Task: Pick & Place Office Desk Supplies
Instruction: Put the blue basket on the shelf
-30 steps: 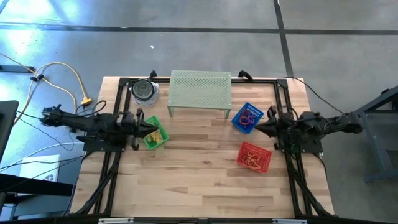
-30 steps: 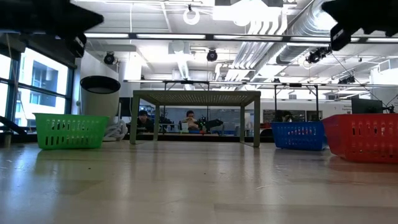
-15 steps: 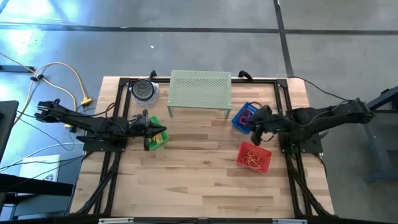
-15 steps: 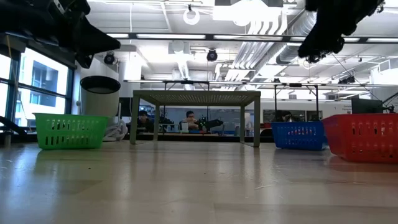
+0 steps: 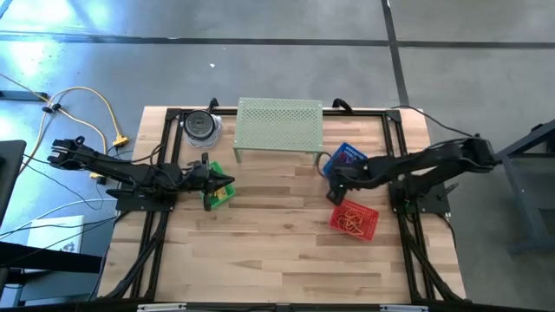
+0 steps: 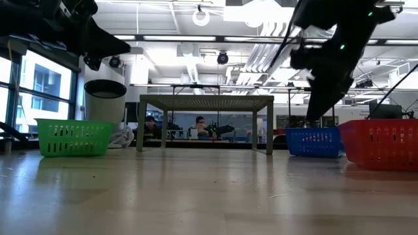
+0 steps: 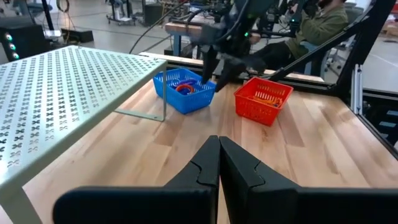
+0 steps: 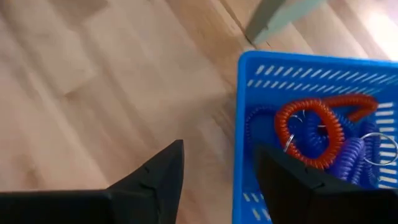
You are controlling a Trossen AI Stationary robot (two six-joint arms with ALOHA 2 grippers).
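Note:
Red (image 8: 309,130), purple (image 8: 348,158) and blue coil loops lie in a blue basket (image 5: 347,159) on the table's right half. My right gripper (image 8: 217,180) hangs open over that basket's left wall, one finger outside it and one over its inside. It touches nothing. In the low view my right gripper (image 6: 319,98) stands above the blue basket (image 6: 313,142). Orange-tan loops fill a red basket (image 5: 354,219) nearer the front. My left gripper (image 7: 218,163) is shut and empty above a green basket (image 5: 217,189) holding yellow pieces.
A pale green perforated stand (image 5: 279,124) stands at the table's far middle, close to the blue basket. A round dark-lidded jar (image 5: 201,126) sits at the far left. Bare wood lies across the table's middle and front. People sit in the room beyond.
My right gripper has stretched out from the table's right edge toward the middle and come down, tipping its fingers downward over the blue basket's left wall. My left gripper has shifted a little toward the right over the green basket and tipped downward. The baskets have stayed put.

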